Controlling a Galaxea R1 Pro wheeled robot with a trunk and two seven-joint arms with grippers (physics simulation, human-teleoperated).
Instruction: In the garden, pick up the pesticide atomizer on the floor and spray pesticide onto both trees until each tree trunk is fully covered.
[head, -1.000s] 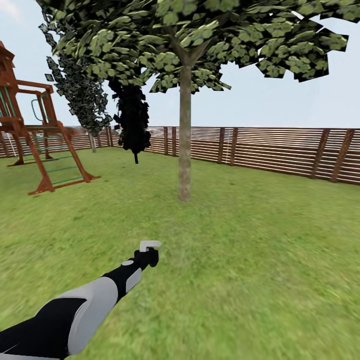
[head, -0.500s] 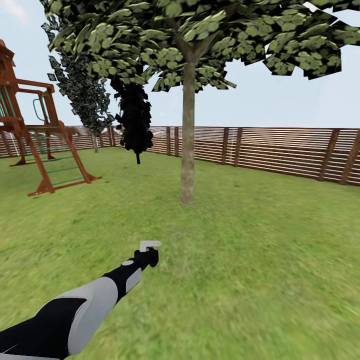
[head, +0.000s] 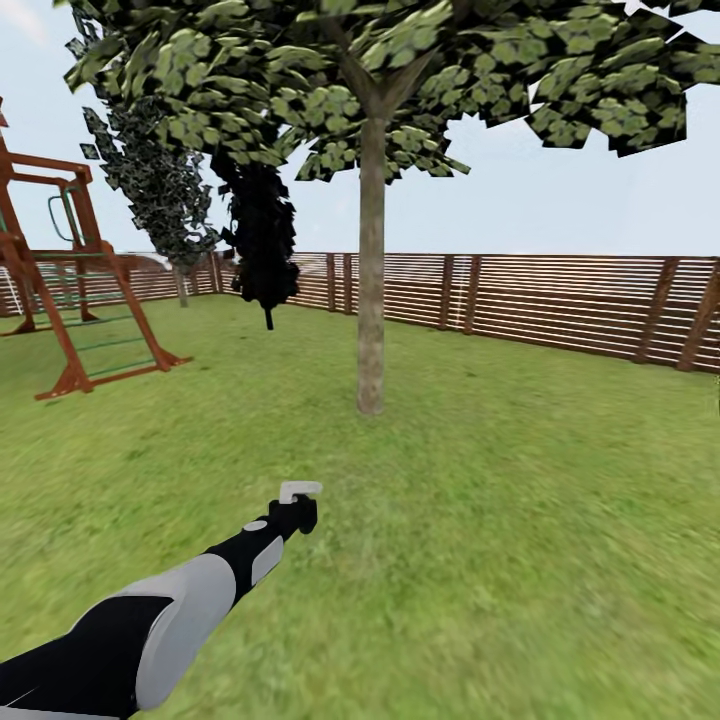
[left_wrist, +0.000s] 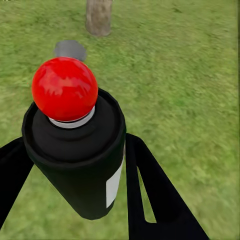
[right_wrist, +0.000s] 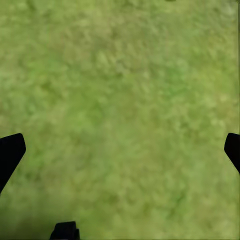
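Left gripper (left_wrist: 75, 200) clamped on the black spray can (left_wrist: 80, 155); right gripper (right_wrist: 120, 150) spread wide over bare grass (right_wrist: 120, 100).

The can's long axis runs upright across the fingers, its red knob (left_wrist: 65, 89) on top, the tree trunk (head: 371, 260) ahead on the lawn, well apart from it. Left of the trunk stands the wooden play tower (head: 60, 280); the fence (head: 560, 300) runs behind on the right. Against half a second ago the view has swung slightly; the arm's pose looks unchanged.

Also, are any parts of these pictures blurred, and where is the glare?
Head view: the lawn smears toward the bottom edge, while the tree trunk stays sharp. Left wrist view: soft white highlights on the atomizer and its red cap. Right wrist view: grass is blurry throughout.
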